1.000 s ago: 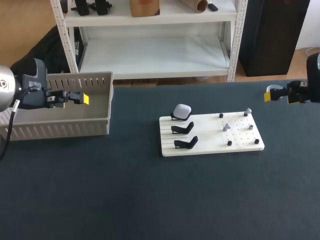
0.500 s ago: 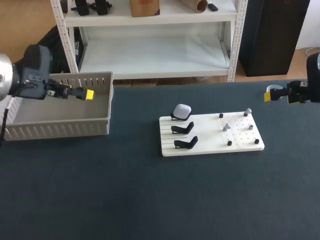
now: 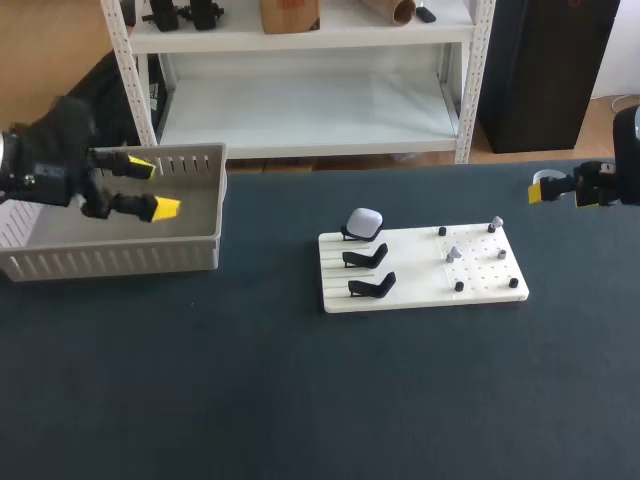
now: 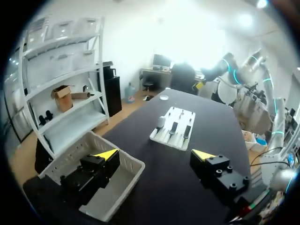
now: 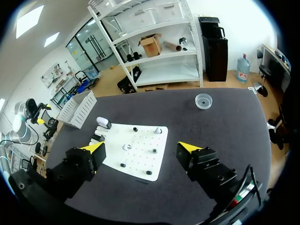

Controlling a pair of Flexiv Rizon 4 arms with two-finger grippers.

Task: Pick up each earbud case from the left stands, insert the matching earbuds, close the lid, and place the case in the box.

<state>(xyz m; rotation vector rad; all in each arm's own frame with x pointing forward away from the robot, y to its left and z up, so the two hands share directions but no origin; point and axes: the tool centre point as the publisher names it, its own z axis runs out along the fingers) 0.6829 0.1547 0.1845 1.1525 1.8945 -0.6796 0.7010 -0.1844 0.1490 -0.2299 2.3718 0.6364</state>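
Note:
A white earbud case [image 3: 364,222] rests shut on the farthest of three black stands on the left of the white board [image 3: 420,295]; the two nearer stands [image 3: 366,258] are bare. Small earbuds [image 3: 453,253] and dark pegs sit on the board's right half. My left gripper [image 3: 150,187] hangs open and empty over the grey box [image 3: 120,258]. In the left wrist view the open left gripper [image 4: 154,154] looks along the table at the board [image 4: 173,136] and the case [image 4: 160,122]. My right gripper [image 3: 562,192] is open and empty at the table's far right; the right wrist view shows the board ahead of the right gripper [image 5: 141,147], with the case [image 5: 103,123] beyond.
The slotted grey box [image 5: 77,108] stands at the table's far left, with nothing visible inside it. A small clear dish [image 5: 203,101] lies on the dark mat near the far right edge. Bare mat stretches across the front half of the table.
My left gripper has turned over the box so both yellow tips now show apart, and the arm has drawn back to the left. The right arm has not moved.

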